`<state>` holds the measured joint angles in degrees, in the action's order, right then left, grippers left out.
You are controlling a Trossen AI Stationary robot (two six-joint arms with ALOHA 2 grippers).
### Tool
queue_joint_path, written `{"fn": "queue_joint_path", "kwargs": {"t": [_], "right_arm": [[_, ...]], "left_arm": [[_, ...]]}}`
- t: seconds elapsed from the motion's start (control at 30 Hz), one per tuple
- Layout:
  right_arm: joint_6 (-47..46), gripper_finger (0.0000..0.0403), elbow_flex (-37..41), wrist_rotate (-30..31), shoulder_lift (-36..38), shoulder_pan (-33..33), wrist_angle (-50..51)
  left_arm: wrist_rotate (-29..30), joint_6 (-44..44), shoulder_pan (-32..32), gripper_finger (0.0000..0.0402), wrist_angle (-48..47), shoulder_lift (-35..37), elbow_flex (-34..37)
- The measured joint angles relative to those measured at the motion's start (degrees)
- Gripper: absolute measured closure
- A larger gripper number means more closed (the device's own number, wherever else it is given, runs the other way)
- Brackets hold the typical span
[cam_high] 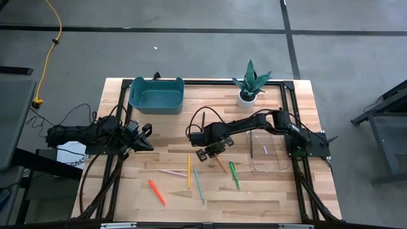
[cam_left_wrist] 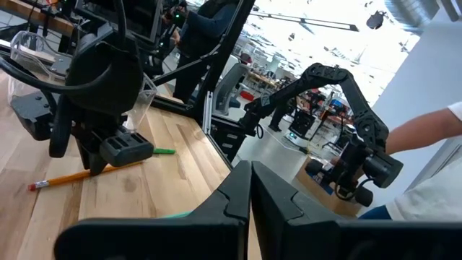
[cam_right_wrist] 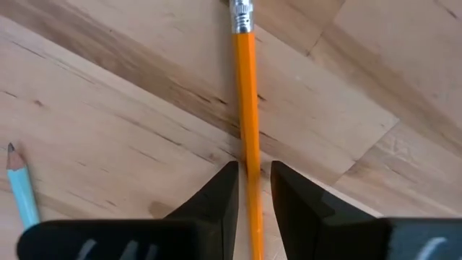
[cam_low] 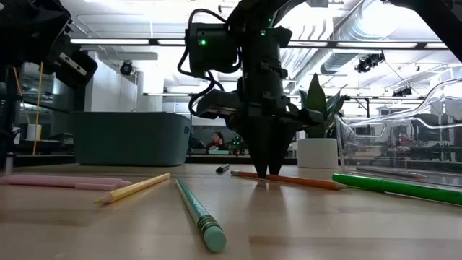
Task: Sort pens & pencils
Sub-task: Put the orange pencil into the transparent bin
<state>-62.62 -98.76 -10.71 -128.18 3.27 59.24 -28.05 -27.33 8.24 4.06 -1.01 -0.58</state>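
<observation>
You are early in the sort. Your right gripper (cam_high: 213,152) is low at the table's (cam_high: 273,191) centre, its jaws standing narrowly apart on either side of the orange pencil (cam_right_wrist: 247,108), fingertips down on the wood; from the right wrist view the shaft runs straight between them, not yet pinched as far as I can judge. In the low view the same pencil lies flat on the table under the gripper.

What looks finished: inside the clear tray (cam_high: 280,166) at 3 o'clock from the gripper you can see two thin sticks, a dark one (cam_high: 250,144) and a pale one (cam_high: 265,150), so some sorting seems done. Which kind they are I cannot tell. The teal bin (cam_high: 156,95) at 11 o'clock shows nothing inside from above.

What is left on the table: the green pen (cam_high: 234,174) at 4 o'clock of the gripper, the yellow pencil (cam_high: 189,170) and teal pencil (cam_high: 199,184) at 7 o'clock, the pink pen (cam_high: 172,172) beyond them, and the red-orange pen (cam_high: 156,191) farthest out at 8 o'clock. That makes seven sticks still loose, the orange one and a thin dark pen behind your right arm included.

Your left gripper (cam_high: 144,137) waits off at 9 o'clock, near the bin, jaws closed together on nothing.
</observation>
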Motion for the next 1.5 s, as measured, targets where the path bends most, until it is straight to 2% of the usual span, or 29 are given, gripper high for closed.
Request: {"fn": "queue_joint_path", "kwargs": {"t": [0.3,0.9,1.23,1.5], "right_arm": [[-0.32,0.0331,1.38,-1.82,0.07,-0.02,-1.09],[-0.95,0.0334,1.44,-0.29,0.09,0.37,-1.74],[-0.4,0.0389,1.44,-0.07,0.08,0.37,-1.46],[-0.4,0.0393,0.53,0.38,-0.1,0.33,-1.21]], "left_arm": [[0.0,0.0,-0.01,0.0401,0.02,0.0,0.0],[0.0,-0.02,0.01,0.0401,-0.01,0.02,0.0],[0.0,-0.04,0.0,0.0401,0.0,0.02,0.0],[0.0,-0.02,0.0,0.0401,0.01,0.02,0.0]]}}
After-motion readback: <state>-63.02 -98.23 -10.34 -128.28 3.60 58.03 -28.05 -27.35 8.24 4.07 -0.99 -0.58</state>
